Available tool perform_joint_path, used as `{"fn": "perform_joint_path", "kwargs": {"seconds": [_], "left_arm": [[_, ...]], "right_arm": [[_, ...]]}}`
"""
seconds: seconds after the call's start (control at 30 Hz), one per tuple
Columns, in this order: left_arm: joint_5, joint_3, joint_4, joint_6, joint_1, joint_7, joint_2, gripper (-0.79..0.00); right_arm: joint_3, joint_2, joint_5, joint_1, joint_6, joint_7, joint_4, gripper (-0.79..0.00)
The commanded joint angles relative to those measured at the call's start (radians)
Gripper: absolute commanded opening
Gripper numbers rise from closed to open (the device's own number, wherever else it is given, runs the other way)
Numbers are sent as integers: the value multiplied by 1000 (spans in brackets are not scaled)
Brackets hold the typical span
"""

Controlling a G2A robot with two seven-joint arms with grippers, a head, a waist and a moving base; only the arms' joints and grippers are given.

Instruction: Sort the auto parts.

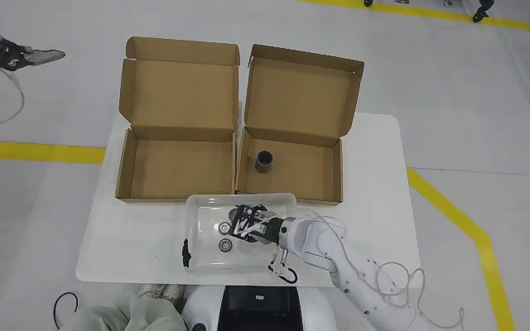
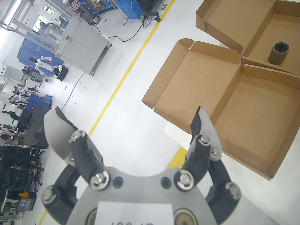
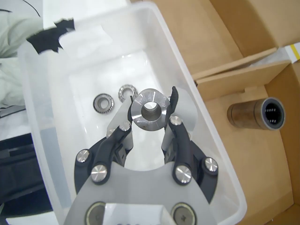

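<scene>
Inside the clear bin [image 1: 240,197] at the table's near edge, the right gripper [image 3: 151,97] points to the left, its jaws clamped on a metal ring [image 3: 138,112], close by one bearing [image 3: 103,104] and a second bearing [image 3: 127,92]. The left gripper [image 2: 127,113] hangs spread wide over the floor, well apart from the table. A dark cylinder [image 1: 266,160] lies in the right box [image 1: 319,178].

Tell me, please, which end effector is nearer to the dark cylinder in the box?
Right. The right end effector, shut on a metal ring, is in the clear bin beside the box holding the dark cylinder; the left end effector hangs off the table, beyond the other box.
</scene>
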Motion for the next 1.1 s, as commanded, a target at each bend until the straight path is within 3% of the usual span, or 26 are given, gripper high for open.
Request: {"fn": "perform_joint_path", "kwargs": {"seconds": [0.0, 0.43, 0.9, 1.07], "left_arm": [[0, 0, 0, 0, 0, 0, 0, 0], [0, 0, 0, 0, 0, 0, 0, 0], [0, 0, 0, 0, 0, 0, 0, 0], [0, 0, 0, 0, 0, 0, 0, 0]], "right_arm": [[-12, -7, 15, 26, -9, -50, 22, -785], [23, -35, 137, 152, -30, -367, 83, -785], [164, -18, 160, 160, -40, -462, -56, -785], [216, -10, 151, 145, -7, -444, -132, -785]]}}
